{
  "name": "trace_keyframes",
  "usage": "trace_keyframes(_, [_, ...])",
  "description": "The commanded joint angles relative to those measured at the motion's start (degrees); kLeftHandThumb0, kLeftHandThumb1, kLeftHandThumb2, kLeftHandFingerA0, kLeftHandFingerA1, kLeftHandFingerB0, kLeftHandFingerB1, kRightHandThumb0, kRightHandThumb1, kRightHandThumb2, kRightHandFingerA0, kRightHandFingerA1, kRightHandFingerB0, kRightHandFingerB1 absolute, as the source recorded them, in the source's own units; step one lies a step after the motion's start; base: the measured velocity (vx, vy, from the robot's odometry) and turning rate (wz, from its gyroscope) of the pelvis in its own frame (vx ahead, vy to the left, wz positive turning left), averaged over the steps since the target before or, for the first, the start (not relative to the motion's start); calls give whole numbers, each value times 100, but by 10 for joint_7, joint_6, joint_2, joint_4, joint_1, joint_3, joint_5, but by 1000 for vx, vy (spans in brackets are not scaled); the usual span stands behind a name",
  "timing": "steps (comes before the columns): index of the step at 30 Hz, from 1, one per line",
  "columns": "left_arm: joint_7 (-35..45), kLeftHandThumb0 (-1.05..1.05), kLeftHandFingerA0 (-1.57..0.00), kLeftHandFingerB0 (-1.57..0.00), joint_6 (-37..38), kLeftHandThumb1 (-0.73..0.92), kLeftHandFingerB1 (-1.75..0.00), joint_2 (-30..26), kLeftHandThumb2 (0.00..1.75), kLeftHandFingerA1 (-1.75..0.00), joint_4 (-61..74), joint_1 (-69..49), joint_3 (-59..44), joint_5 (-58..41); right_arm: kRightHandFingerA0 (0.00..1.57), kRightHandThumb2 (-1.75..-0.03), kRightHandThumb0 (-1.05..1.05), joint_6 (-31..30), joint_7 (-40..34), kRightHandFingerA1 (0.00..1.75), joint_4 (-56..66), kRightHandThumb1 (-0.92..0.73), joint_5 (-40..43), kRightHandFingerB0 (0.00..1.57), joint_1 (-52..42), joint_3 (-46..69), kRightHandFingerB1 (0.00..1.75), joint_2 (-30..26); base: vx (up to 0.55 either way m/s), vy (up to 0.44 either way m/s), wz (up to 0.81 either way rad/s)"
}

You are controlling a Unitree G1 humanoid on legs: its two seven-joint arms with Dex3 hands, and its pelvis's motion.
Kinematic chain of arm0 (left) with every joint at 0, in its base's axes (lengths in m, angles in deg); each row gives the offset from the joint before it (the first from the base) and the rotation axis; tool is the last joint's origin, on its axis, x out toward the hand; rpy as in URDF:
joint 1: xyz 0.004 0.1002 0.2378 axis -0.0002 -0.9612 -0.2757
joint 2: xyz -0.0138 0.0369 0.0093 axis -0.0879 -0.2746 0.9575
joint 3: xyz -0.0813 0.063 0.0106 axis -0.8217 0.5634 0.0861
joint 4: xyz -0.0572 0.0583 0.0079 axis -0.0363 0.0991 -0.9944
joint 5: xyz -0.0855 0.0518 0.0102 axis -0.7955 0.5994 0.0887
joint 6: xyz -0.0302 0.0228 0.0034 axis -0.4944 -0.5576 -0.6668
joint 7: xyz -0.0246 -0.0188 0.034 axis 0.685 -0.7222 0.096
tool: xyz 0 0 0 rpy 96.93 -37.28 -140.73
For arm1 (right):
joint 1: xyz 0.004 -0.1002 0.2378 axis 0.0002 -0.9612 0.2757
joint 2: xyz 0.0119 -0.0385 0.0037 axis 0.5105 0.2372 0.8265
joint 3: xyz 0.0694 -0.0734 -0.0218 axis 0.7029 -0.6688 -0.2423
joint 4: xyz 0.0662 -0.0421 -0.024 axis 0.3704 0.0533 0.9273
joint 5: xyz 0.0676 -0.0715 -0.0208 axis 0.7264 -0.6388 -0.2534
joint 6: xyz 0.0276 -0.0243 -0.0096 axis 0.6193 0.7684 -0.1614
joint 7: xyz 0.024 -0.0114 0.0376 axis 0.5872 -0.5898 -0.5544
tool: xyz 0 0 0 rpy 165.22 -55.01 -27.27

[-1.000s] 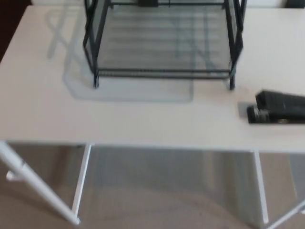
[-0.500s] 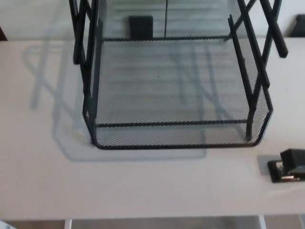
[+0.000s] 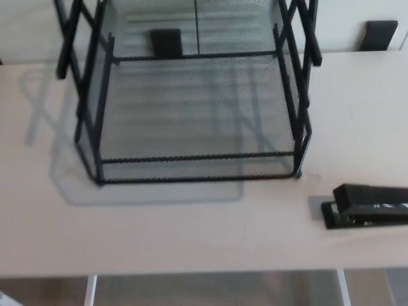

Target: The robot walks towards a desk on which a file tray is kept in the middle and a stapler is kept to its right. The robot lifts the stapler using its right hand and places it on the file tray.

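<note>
A black wire-mesh file tray (image 3: 191,169) with crossed side struts stands in the middle of the pale desk (image 3: 191,229), its lowest shelf bare. A black stapler (image 3: 366,206) lies on the desk to the tray's right, near the front edge, running off the picture's right side. Neither of my hands shows in the head view.
The desk's front edge (image 3: 204,274) runs across the bottom, with a white leg (image 3: 90,290) and floor below it. Two small black clamps (image 3: 381,35) sit at the desk's back edge against the wall.
The camera has shifted: the whole scene has slid left since half a second ago, so more of the stapler shows. A second ago the desk was farther off and higher in view.
</note>
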Motion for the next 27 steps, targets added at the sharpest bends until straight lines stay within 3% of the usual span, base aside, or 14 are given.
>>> trace_keyframes(1, [-1, -83, -3, -2, 4, 79, -38, -4, 121, -46, 0, -2, -6, -10, 5, -88, -33, -9, 0, 55, 2, -31, -12, 0, 5, -12, 50, -13, -185, 170, -3])
trace_keyframes(3, [-3, -83, -3, -2, 5, 79, -37, -3, 121, -46, 0, -3, -7, -9, 5, -88, -33, -9, -2, 55, 1, -31, -5, 0, 6, -8, 50, -10, -127, 295, 26])
trace_keyframes(4, [-6, -82, -3, -2, 10, 80, -37, -6, 122, -46, -4, -2, 4, 4, 4, -57, -52, -9, -3, 39, 8, -48, -8, 13, 2, -11, 34, -12, -44, 174, 4])
trace_keyframes(7, [0, -86, -3, -3, 10, 80, -36, -7, 122, -45, -4, 2, 0, -2, 15, -54, -57, -3, -5, 50, 7, -47, -6, 15, 2, -10, 36, -10, -137, 93, 6])
trace_keyframes(8, [0, -86, -3, -2, 6, 80, -36, -7, 122, -44, -2, 4, -2, -4, 6, -86, -34, -9, -7, 55, 12, -27, -6, 0, 1, -11, 50, -10, -112, 14, 6])
trace_keyframes(9, [3, -83, -2, -1, 10, 79, -35, -7, 122, -44, 2, 2, -2, -6, 7, -87, -33, -8, -4, 56, 10, -29, 3, 0, 4, -4, 50, -6, -100, 0, 5])
trace_keyframes(10, [3, -84, -1, -2, 8, 92, -34, -6, 84, -44, 4, 2, -2, -6, 4, -55, -52, -1, -7, 43, 4, -47, 1, 15, 8, -6, 36, -6, -122, -53, 2])
trace_keyframes(11, [2, -84, -3, -3, 9, 80, -38, -4, 122, -46, 4, 2, -2, -6, 3, -55, -47, -6, 0, 40, -6, -46, 16, 13, 15, 5, 36, -1, -121, -59, 0])
trace_keyframes(13, [-2, -80, 0, -1, 12, 80, -39, -6, 124, -45, 3, 1, 8, 5, 3, -56, -50, -13, 8, 39, -1, -48, 4, 12, 17, -7, 34, -11, -78, -125, 1])
trace_keyframes(14, [-1, -86, -1, -5, 12, 92, -35, -6, 82, -44, 7, 0, 10, 5, 0, -74, -54, -14, 8, 38, 4, -33, 6, 7, 17, -6, 43, -11, -59, -153, 5])
trace_keyframes(15, [-1, -86, -1, -5, 12, 92, -35, -5, 82, -44, 7, -1, 10, 4, 0, -74, -54, -15, 9, 38, 5, -33, 5, 7, 17, -6, 43, -11, -60, -184, 6])
trace_keyframes(16, [-5, -84, -3, -2, 3, 80, -37, -3, 122, -45, 4, 2, 6, -1, 2, -71, -58, -8, 6, 40, 3, -36, -2, 8, 19, -11, 39, -14, -116, -201, 0])
trace_keyframes(26, [-6, -81, -2, -3, -1, 79, -38, -1, 123, -45, 18, -2, 7, 1, 1, -70, -56, -12, 12, 37, -20, -35, -10, 8, 41, -23, 41, -20, -55, -131, -5])
trace_keyframes(27, [-5, -82, -3, -3, 1, 80, -39, -1, 122, -44, 19, -3, 7, 0, 1, -56, -47, -5, 14, 37, -33, -46, -3, 10, 46, -19, 33, -17, -6, 54, -6])
